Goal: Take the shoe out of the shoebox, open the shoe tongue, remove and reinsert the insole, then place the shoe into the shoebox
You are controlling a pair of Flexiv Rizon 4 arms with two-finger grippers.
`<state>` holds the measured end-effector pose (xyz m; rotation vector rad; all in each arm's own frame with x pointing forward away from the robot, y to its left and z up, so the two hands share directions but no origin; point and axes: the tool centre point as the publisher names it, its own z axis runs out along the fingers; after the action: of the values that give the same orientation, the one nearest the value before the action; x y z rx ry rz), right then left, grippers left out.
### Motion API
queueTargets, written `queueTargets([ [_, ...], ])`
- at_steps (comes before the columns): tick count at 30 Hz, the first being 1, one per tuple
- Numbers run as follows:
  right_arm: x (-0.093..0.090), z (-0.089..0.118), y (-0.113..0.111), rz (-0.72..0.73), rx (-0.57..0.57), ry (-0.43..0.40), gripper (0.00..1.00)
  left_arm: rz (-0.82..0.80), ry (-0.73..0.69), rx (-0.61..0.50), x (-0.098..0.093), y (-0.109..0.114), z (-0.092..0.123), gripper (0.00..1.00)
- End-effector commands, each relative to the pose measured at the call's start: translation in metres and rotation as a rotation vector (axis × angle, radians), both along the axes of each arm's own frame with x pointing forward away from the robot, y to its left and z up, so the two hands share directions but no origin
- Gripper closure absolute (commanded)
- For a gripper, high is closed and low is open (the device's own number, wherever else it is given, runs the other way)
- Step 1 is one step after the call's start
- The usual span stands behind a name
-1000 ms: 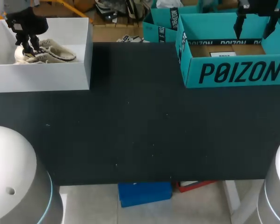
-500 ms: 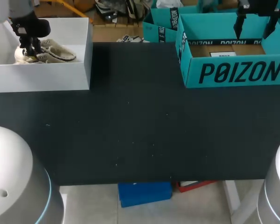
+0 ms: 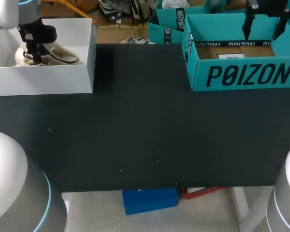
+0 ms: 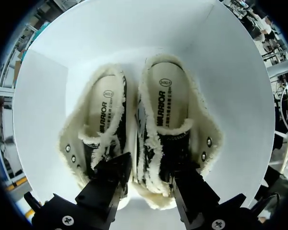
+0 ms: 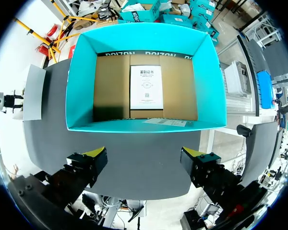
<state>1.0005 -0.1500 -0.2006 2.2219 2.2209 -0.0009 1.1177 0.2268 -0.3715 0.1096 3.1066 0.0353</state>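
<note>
Jaws of left gripper (image 4: 146, 178) straddle one shoe (image 4: 166, 108), grip unclear; right gripper (image 5: 144, 162) hangs jaws wide.

Head above table (image 3: 145, 125); wrists down over white box (image 4: 221, 72), teal box (image 5: 81, 86)

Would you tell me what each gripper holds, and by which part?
Right gripper holds nothing. Left gripper straddles a shoe's tongue area; whether it grips cannot be told.

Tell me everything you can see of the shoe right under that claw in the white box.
The shoe is cream fabric with fuzzy frayed edges, a printed insole, metal eyelets and dark around the tongue. It sits sole-down in the white box, close beside its twin, with the left gripper over its front.
</note>
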Motion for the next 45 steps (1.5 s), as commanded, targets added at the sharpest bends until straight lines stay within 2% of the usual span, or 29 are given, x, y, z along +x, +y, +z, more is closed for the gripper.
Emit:
queueTargets([
  [1, 0.0, 0.0, 0.0, 0.0, 0.0, 0.0, 0.0, -0.002, 0.007, 0.008, 0.007, -0.002, -0.009, 0.62],
  [4, 0.0, 0.0, 0.0, 0.0, 0.0, 0.0, 0.0, -0.004, 0.006, 0.012, 0.006, -0.003, -0.012, 0.64],
  [8, 0.0, 0.0, 0.0, 0.0, 0.0, 0.0, 0.0, -0.008, 0.012, 0.019, 0.0, -0.003, -0.016, 0.72],
  [16, 0.0, 0.0, 0.0, 0.0, 0.0, 0.0, 0.0, -0.014, 0.023, 0.036, -0.011, 0.0, -0.029, 0.72],
  [24, 0.0, 0.0, 0.0, 0.0, 0.0, 0.0, 0.0, -0.007, 0.03, 0.061, -0.013, 0.001, -0.046, 0.71],
  [26, 0.0, 0.0, 0.0, 0.0, 0.0, 0.0, 0.0, -0.007, 0.029, 0.064, -0.012, 0.0, -0.048, 0.72],
  [27, 0.0, 0.0, 0.0, 0.0, 0.0, 0.0, 0.0, -0.007, 0.027, 0.065, -0.012, 0.0, -0.048, 0.79],
  [28, 0.0, 0.0, 0.0, 0.0, 0.0, 0.0, 0.0, -0.006, 0.026, 0.066, -0.011, -0.001, -0.046, 1.0],
  [32, 0.0, 0.0, 0.0, 0.0, 0.0, 0.0, 0.0, -0.017, 0.012, 0.069, -0.01, -0.003, -0.038, 1.0],
  [45, 0.0, 0.0, 0.0, 0.0, 0.0, 0.0, 0.0, -0.056, -0.023, 0.051, -0.009, -0.001, 0.012, 1.0],
])
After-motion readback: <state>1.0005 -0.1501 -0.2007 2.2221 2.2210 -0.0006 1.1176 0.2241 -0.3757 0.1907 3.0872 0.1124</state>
